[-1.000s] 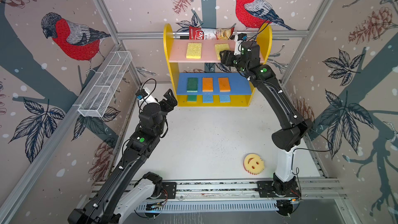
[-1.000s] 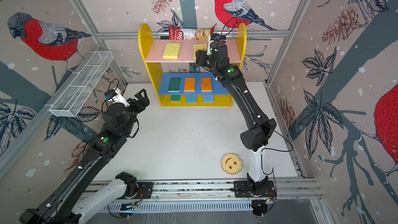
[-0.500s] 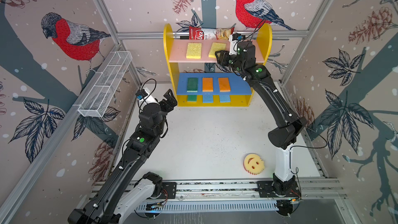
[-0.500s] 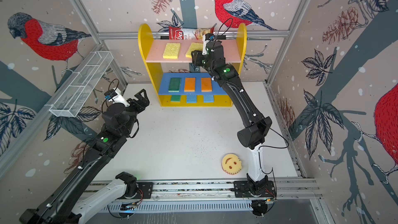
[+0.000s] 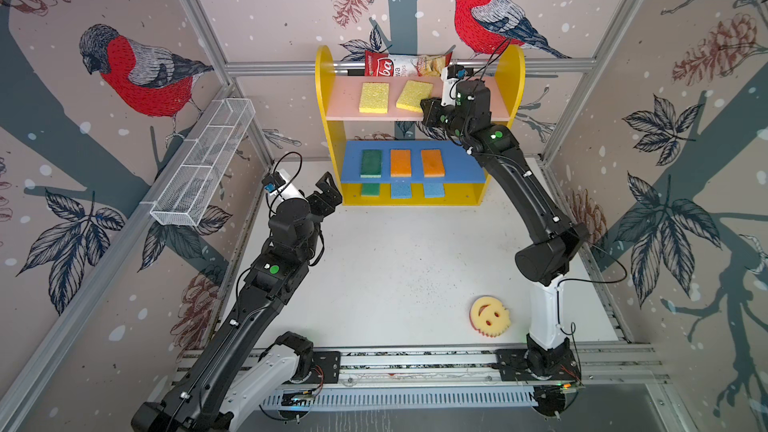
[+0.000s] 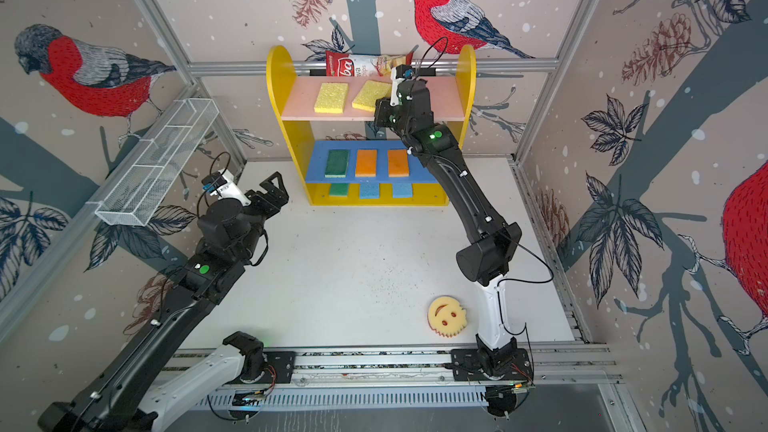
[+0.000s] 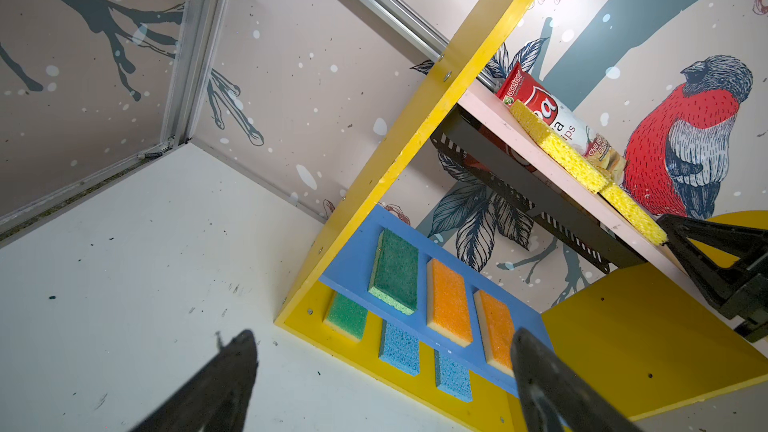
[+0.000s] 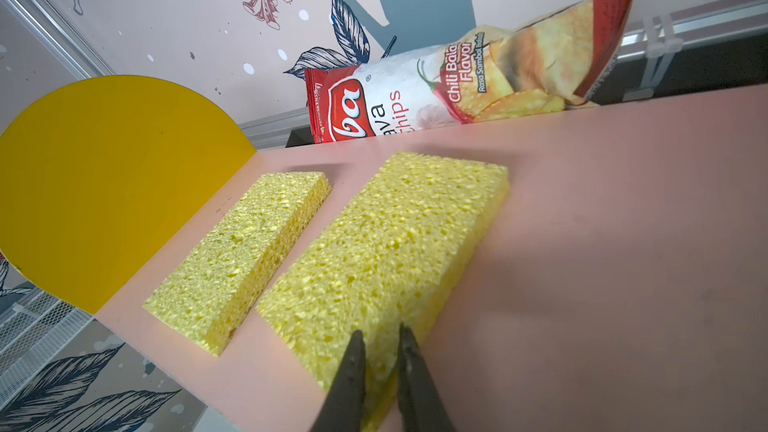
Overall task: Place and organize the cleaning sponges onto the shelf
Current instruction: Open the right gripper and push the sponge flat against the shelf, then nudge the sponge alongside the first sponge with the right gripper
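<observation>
The shelf stands at the back. Two yellow cleaning sponges lie on its pink top board: one straight, one turned askew. My right gripper is shut on the askew sponge's near corner. A green and two orange sponges lie on the blue board; a green and two blue lie on the base. The smiley sponge lies on the table by the right arm's base. My left gripper hangs open and empty near the shelf's left foot.
A red-and-white chips bag lies behind the top board. A white wire basket hangs on the left wall. A black slotted basket sits behind the shelf under the top board. White table stretches between the arms.
My right gripper slid left along the top board and closed on the corner of the second yellow sponge, which now lies askew. The left arm has not moved.
</observation>
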